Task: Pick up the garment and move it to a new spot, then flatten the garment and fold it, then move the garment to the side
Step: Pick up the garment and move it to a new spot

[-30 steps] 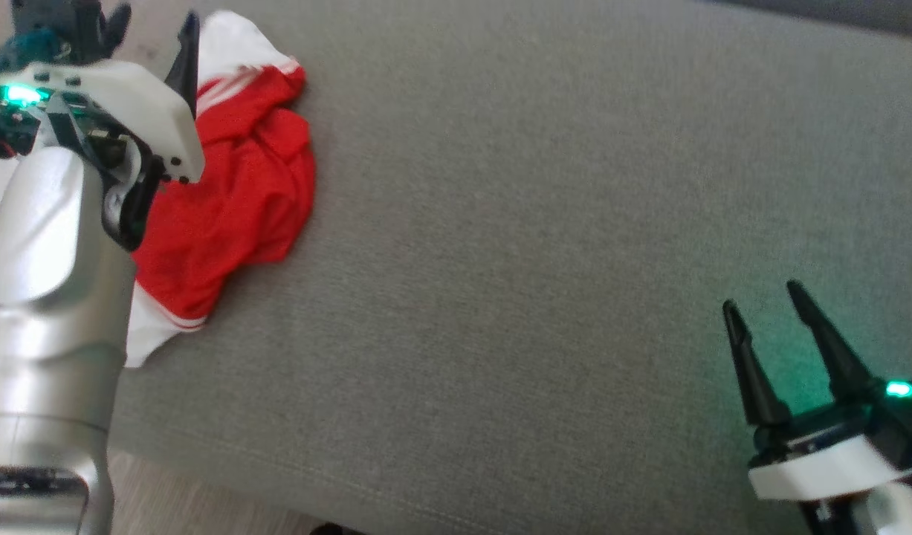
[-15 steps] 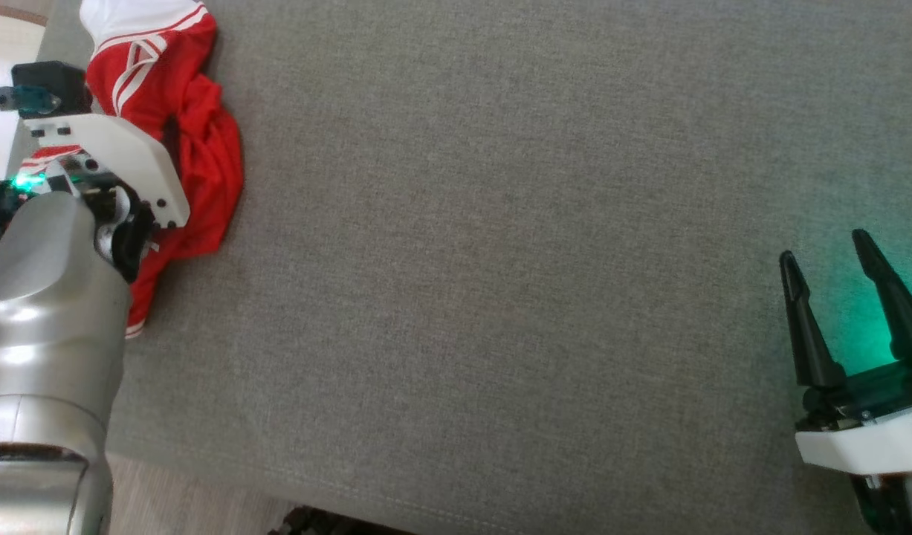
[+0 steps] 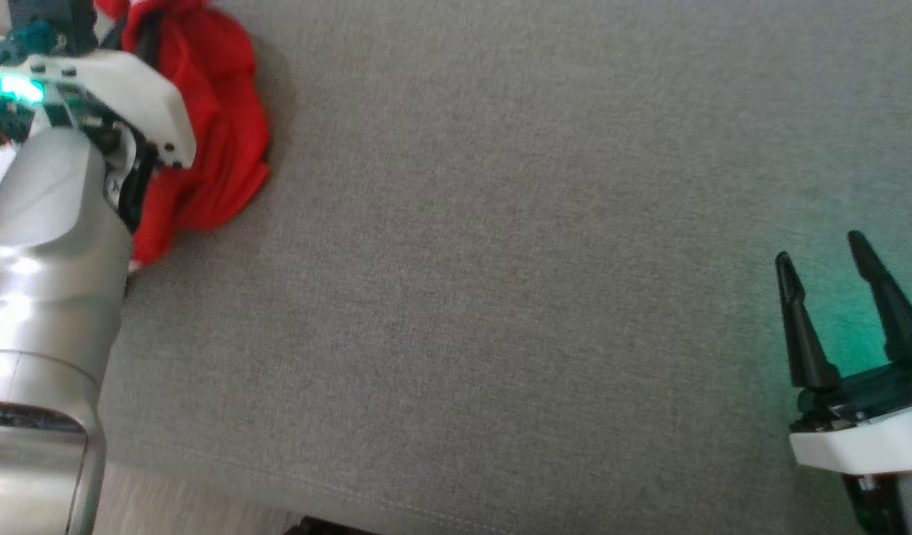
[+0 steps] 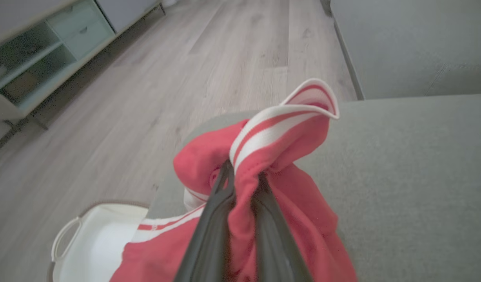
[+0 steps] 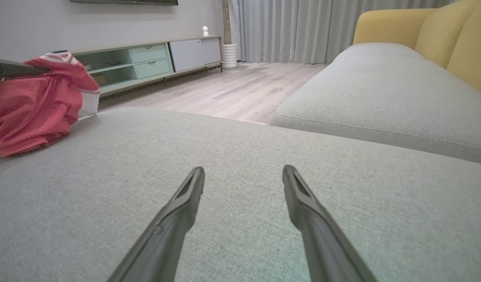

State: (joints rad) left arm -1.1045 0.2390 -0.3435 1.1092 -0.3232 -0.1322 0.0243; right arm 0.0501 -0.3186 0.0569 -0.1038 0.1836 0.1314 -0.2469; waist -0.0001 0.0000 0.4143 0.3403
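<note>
Pointing its striped hem up and away from the wrist, otherwise heaped with no clear long axis: garment (image 4: 299, 219), at the far left edge of the grey sofa cushion (image 3: 500, 260). Beyond, pale wood floor (image 4: 185, 78), yellow sofa back (image 5: 440, 35), low mint-and-grey cabinet (image 5: 146, 62) along the wall. Red cloth, white bands (crumpled throughout). Left gripper (image 4: 243, 172) clenched on a fold of it; right gripper (image 3: 820, 250) splayed wide over the cushion, well apart.

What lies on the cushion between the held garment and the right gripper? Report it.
Nothing visible: bare grey cushion runs from the red garment, pinched in the left gripper, to the open right gripper.
</note>
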